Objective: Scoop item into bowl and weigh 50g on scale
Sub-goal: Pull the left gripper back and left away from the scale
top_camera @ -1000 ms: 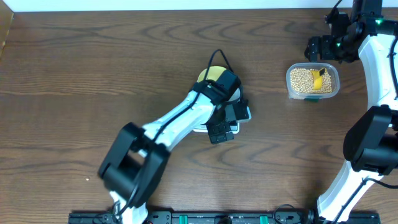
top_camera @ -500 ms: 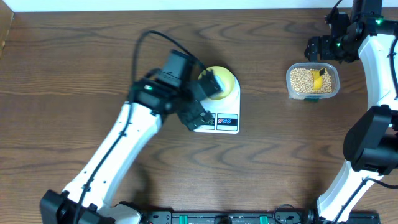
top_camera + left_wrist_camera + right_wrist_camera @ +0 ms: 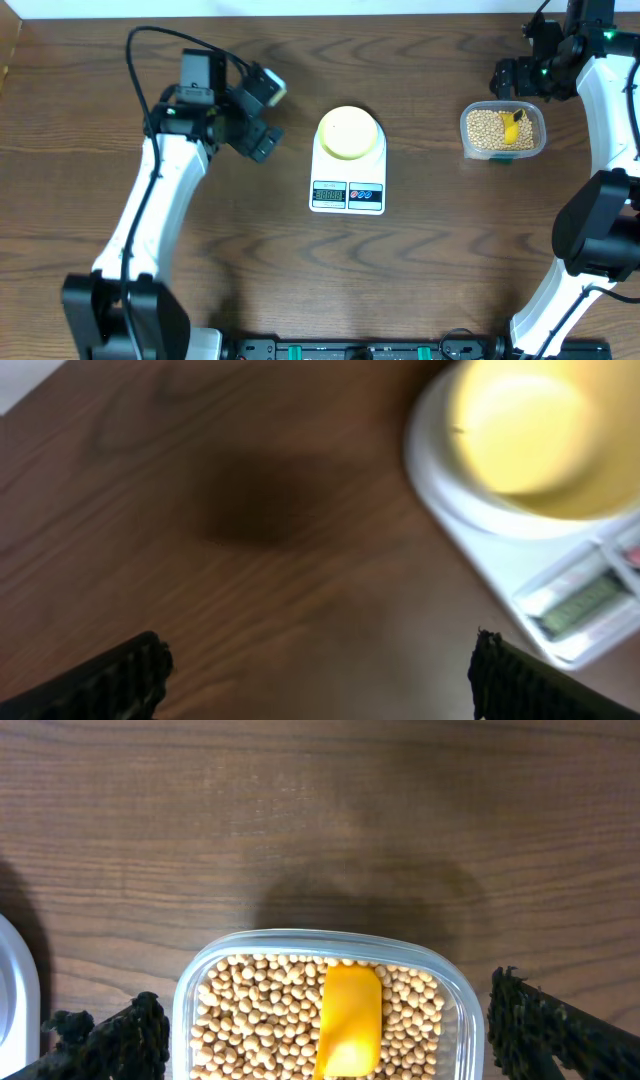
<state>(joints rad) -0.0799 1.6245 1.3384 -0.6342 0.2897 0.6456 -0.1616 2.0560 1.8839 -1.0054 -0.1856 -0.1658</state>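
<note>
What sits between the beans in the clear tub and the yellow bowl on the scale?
Nothing visible. Only bare brown wooden table separates the clear plastic tub of small tan beans from the pale yellow-green bowl on the white digital scale. A yellow scoop lies on the beans.

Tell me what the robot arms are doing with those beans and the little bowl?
They are getting ready to weigh beans. The pale yellow-green bowl sits on the white kitchen scale and looks empty. The left gripper hangs open over the table beside the scale, holding nothing. The right gripper is open near the clear tub of tan beans, where a yellow scoop lies.
</note>
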